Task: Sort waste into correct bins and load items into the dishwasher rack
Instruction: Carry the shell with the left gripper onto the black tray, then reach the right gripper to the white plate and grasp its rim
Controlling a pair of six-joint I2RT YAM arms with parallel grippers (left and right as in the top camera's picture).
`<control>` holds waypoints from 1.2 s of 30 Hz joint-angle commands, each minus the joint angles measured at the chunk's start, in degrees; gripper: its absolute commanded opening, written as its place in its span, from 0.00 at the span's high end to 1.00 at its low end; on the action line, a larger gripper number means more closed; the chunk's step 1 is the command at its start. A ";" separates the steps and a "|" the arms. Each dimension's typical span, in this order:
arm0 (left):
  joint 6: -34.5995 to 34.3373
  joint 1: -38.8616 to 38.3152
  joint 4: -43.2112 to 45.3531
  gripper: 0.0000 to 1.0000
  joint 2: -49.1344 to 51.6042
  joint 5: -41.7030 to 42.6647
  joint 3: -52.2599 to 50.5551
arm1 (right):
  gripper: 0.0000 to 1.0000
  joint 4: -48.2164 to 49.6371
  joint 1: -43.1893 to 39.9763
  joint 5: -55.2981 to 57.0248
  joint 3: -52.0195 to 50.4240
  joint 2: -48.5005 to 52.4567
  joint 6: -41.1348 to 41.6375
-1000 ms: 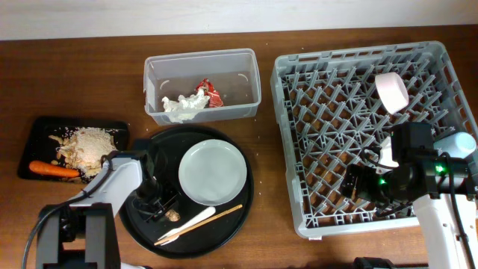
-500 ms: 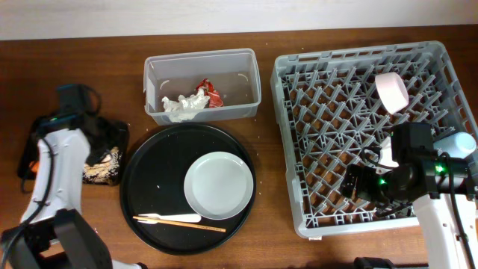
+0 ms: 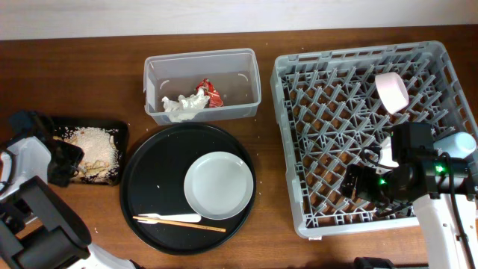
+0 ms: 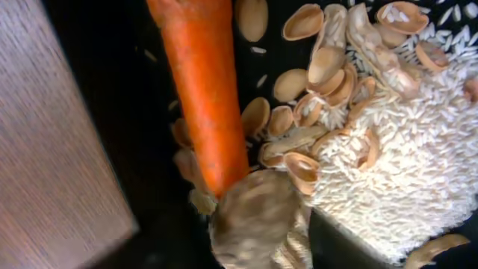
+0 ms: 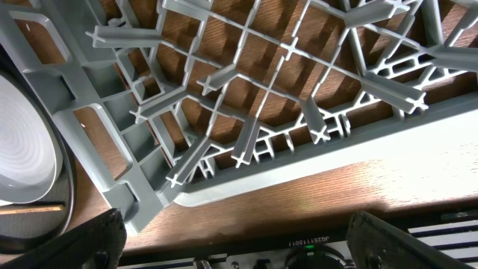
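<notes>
One huge grey dishwasher rack [image 3: 328, 112] takes up the right side of the table [image 3: 75, 67]. The pale pink bowl [image 3: 392, 92] is tipped among the pegs toward the back right, and the light blue cup [image 3: 457, 142] is at the right edge. A small white cup [image 3: 386, 153] peeks out beside the right arm. The right gripper [image 3: 357, 181] hangs over the rack's front left part. From overhead you can't really read it, but the right wrist view has both fingers [image 5: 89, 239] way out at the bottom corners with nothing between them, so it's spread wide and empty. That view also gets the rack's grid and front wall up close, plus a sliver of the white plate [image 5: 22, 149].

Next size down is the round black tray [image 3: 153, 175] in the middle. It carries the plate toward its right side, with the white fork [image 3: 175, 218] and chopsticks [image 3: 196, 223] lying together near its front edge. Behind it, the clear tub [image 3: 250, 82] holds crumpled napkins [image 3: 181, 104] and the red-and-silver wrapper [image 3: 208, 91].

Far left sits the small black tray [image 3: 89, 121] with beige scraps [image 3: 95, 143] in it. The left gripper [image 3: 63, 161] is down over its left end, hiding that bit from above. The left wrist view fills it in: the carrot [image 4: 202, 97] lies in the tray with the brown lump [image 4: 254, 220] touching its tip. Rice [image 4: 403, 157] and pistachio shells [image 4: 299, 75] are piled alongside. Can't tell from either view if that claw is open or closed.
</notes>
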 commanded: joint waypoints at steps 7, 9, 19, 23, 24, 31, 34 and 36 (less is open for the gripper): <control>0.42 0.15 -12.39 0.27 -12.31 8.55 5.14 | 0.02 0.92 0.35 -3.96 0.02 -0.48 -4.13; 1.09 -0.63 -19.98 0.24 -16.06 8.98 5.11 | 0.02 2.40 2.64 -8.61 0.02 -0.48 -6.58; 11.15 -20.55 -31.87 0.23 -16.50 2.05 -2.25 | 0.02 17.62 44.30 -4.09 6.51 13.44 2.69; 11.17 -20.72 -30.82 0.23 -16.50 1.90 -4.28 | 0.02 19.15 46.84 -0.90 14.25 28.39 3.17; 11.17 -20.72 -30.69 0.23 -16.50 1.55 -4.50 | 0.02 20.24 46.84 -1.81 14.32 30.62 4.39; 11.17 -20.72 -29.97 0.22 -16.50 0.61 -4.70 | 0.01 26.73 46.88 -4.52 14.29 43.15 8.74; 11.17 -20.72 -29.79 0.23 -16.50 0.63 -4.72 | 0.01 27.61 47.25 -4.76 14.27 45.03 8.94; 11.17 -20.72 -29.79 0.23 -16.50 0.63 -4.70 | 0.01 28.15 47.98 -4.79 14.27 46.10 8.98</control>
